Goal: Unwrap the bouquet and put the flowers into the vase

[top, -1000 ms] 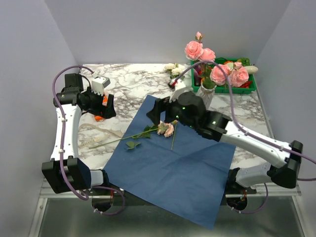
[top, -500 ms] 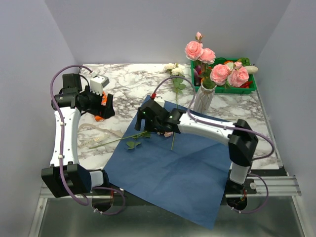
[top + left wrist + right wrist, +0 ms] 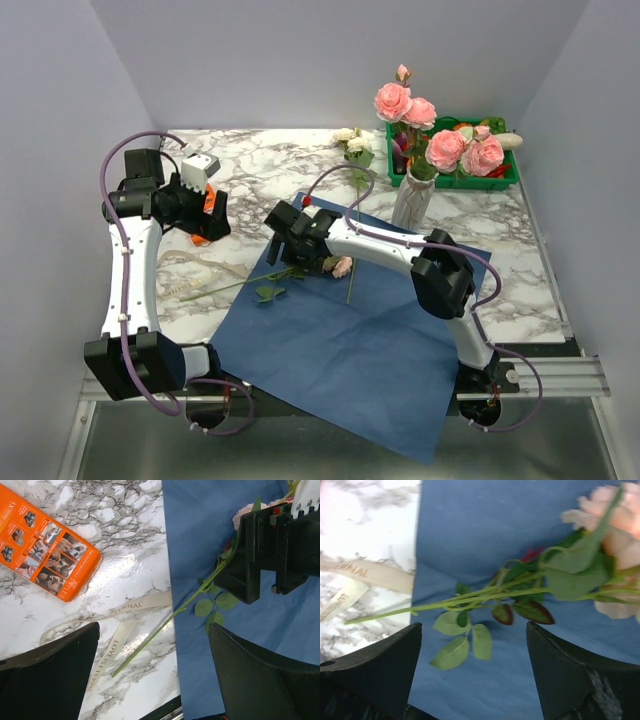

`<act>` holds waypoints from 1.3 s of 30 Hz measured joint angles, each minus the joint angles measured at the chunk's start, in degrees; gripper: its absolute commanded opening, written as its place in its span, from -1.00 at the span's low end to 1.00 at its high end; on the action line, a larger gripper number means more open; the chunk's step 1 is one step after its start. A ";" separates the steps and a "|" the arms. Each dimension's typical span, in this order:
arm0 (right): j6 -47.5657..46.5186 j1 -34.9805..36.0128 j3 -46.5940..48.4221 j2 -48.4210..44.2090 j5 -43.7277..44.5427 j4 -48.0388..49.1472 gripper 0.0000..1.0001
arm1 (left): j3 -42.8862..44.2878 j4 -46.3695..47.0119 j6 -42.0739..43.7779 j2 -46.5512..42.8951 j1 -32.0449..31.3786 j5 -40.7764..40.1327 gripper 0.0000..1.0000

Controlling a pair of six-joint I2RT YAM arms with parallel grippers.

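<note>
The bouquet's blue paper [image 3: 350, 330] lies spread flat, unwrapped. One pink rose [image 3: 343, 266] lies on it, its stem [image 3: 230, 286] reaching left onto the marble. My right gripper [image 3: 292, 250] hovers open over that stem. In the right wrist view the stem [image 3: 470, 599] and leaves lie just past the fingertips of that gripper [image 3: 475, 665], with nothing between them. The vase [image 3: 412, 200] stands at the back right holding several pink roses [image 3: 445, 150]. A cream rose [image 3: 350, 137] lies behind the paper. My left gripper [image 3: 215, 215] stays open at the left, empty [image 3: 155, 680].
An orange card pack [image 3: 47, 555] and the beige ribbon [image 3: 135, 607] lie on the marble table [image 3: 260, 165] at the left. A green crate [image 3: 500, 180] of vegetables sits behind the vase. The cream rose's stem [image 3: 351, 285] lies on the paper.
My right arm has come down to over the lying rose's stem. The left arm has not moved.
</note>
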 measured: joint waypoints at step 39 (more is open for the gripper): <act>5.81 -2.69 8.20 9.99 6.67 -7.32 -0.91 | -1.03 -0.98 2.67 0.02 0.92 -0.15 0.97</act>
